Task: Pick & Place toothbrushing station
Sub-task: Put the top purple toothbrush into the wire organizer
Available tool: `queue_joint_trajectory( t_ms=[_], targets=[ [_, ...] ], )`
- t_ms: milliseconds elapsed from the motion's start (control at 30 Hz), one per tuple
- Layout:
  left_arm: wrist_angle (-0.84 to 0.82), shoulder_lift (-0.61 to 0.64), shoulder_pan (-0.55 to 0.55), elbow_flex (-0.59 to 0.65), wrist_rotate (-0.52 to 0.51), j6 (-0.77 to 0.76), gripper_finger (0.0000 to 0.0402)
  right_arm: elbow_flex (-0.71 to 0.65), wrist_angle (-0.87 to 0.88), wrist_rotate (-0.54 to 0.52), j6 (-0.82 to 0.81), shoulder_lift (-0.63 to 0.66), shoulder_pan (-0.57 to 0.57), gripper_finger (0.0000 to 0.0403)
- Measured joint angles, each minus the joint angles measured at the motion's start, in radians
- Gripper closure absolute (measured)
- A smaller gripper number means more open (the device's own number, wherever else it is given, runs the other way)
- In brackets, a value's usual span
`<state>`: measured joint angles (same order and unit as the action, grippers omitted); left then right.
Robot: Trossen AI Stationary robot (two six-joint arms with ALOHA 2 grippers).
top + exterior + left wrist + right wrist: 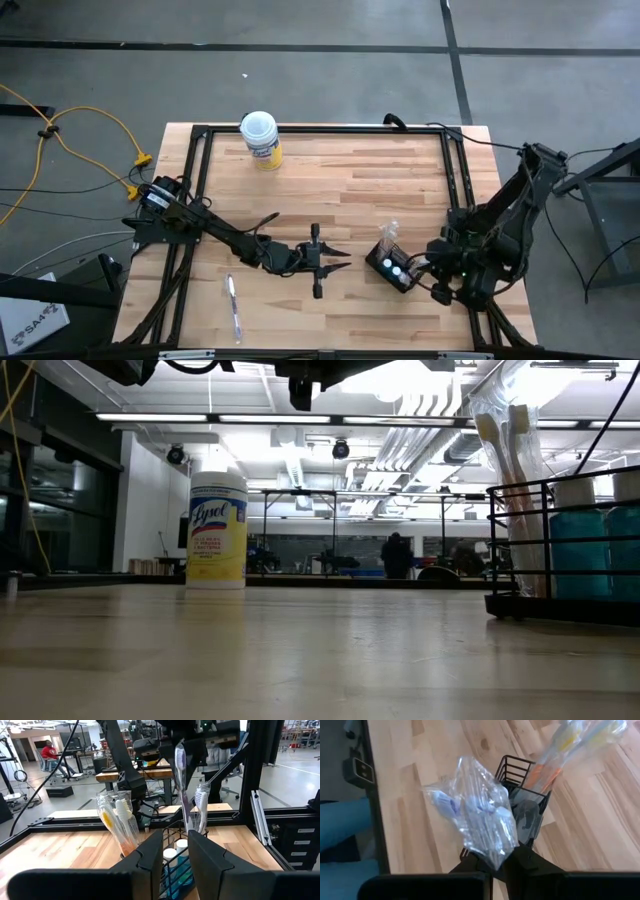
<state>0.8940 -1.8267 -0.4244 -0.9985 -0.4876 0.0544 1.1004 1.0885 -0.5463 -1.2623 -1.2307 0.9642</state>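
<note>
The toothbrushing station (392, 268) is a black wire rack near the table's right front. It holds blue bottles with white caps (172, 855) and a clear pack of yellow and white toothbrushes (120, 820). It also shows in the low view as the rack (560, 550). My right gripper (495, 862) hovers over it, shut on a clear-wrapped pack of purple and blue toothbrushes (480, 815). My left gripper (338, 260) stands open and level just left of the station, touching nothing. My right gripper pinches the clear-wrapped pack by its upper end (492, 851) between its two fingers, slanting down from the table's right. The pack hangs below the fingers over the station. Its lower end (192, 822) reaches the rack's top; whether it rests there I cannot tell.
A white-lidded, yellow-labelled canister (261, 138) stands at the table's far left. A wrapped toothbrush (233, 308) lies flat near the front left. A black frame (455, 180) runs along the table's edges. Bare wood lies between the canister and the station.
</note>
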Motion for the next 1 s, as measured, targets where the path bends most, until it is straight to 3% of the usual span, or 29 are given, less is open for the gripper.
queue_joint_trajectory(
  t_ms=[800, 1000],
  targets=[
    [0.000, 0.000, -0.010, 0.000, 0.000, -0.003, 0.0316, 0.000, 0.000, 0.023, -0.179, -0.203, -0.003, 0.0391],
    [0.000, 0.000, -0.011, 0.000, 0.000, -0.003, 0.0316, 0.000, -0.028, 0.028, -0.204, -0.221, -0.003, 0.0372]
  ],
)
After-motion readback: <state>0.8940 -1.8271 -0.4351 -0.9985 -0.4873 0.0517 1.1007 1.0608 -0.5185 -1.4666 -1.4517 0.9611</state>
